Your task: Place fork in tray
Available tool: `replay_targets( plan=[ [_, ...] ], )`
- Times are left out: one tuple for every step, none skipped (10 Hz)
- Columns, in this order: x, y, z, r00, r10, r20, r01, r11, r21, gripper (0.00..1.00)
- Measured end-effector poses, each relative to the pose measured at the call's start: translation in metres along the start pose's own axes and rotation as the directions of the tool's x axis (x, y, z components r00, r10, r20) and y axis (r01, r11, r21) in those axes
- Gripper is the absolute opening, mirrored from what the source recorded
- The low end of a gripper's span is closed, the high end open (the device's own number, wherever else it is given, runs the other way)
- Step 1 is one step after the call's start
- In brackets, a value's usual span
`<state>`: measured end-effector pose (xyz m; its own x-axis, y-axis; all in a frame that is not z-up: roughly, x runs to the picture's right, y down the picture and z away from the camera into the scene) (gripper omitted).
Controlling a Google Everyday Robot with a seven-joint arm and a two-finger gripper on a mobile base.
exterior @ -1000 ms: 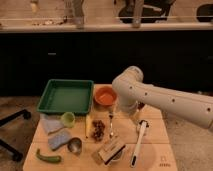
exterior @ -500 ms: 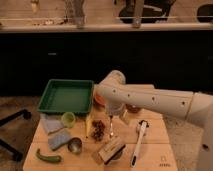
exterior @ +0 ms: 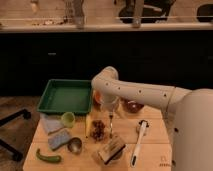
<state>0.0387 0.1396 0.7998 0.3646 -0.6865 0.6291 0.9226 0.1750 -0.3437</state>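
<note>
The slim silver fork (exterior: 110, 123) lies on the wooden table, pointing towards me, just right of a dark pile of food. My gripper (exterior: 110, 110) hangs from the white arm straight above the fork's far end, close to or touching it. The green tray (exterior: 65, 96) stands at the table's back left, to the left of the gripper, with nothing in it. The arm hides most of the orange bowl (exterior: 97, 98) beside the tray.
A dark red bowl (exterior: 133, 106) sits right of the arm. A white-handled brush (exterior: 139, 142) lies front right. A green cup (exterior: 68, 118), sponges (exterior: 50, 123), a metal cup (exterior: 75, 145) and a green pepper (exterior: 47, 157) fill the front left, and a wooden block (exterior: 111, 149) lies front centre.
The arm has swung left and lower, from right of the orange bowl to over it. The gripper now hangs above the fork, which has not moved.
</note>
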Motion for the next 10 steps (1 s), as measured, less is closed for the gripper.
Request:
replay_targets(
  plan=[
    [0.003,-0.004,0.002,1.0,-0.028,0.011,0.028,0.999,0.016,0.8],
    [0.006,-0.007,0.005,0.998,-0.064,0.018,0.063,0.998,0.031,0.8],
    [0.008,-0.008,0.007,0.996,-0.091,0.025,0.09,0.995,0.04,0.8],
    [0.01,-0.012,0.011,0.99,-0.134,0.038,0.132,0.99,0.05,0.8],
    [0.011,-0.014,0.016,0.983,-0.175,0.053,0.172,0.984,0.052,0.8],
    [0.011,-0.015,0.018,0.978,-0.198,0.061,0.195,0.979,0.054,0.8],
    [0.01,-0.017,0.019,0.975,-0.213,0.065,0.209,0.976,0.055,0.8],
    [0.01,-0.017,0.019,0.975,-0.214,0.065,0.21,0.976,0.054,0.8],
    [0.01,-0.017,0.019,0.975,-0.212,0.066,0.209,0.976,0.054,0.8],
    [0.011,-0.016,0.019,0.975,-0.211,0.066,0.208,0.977,0.054,0.8]
  ],
)
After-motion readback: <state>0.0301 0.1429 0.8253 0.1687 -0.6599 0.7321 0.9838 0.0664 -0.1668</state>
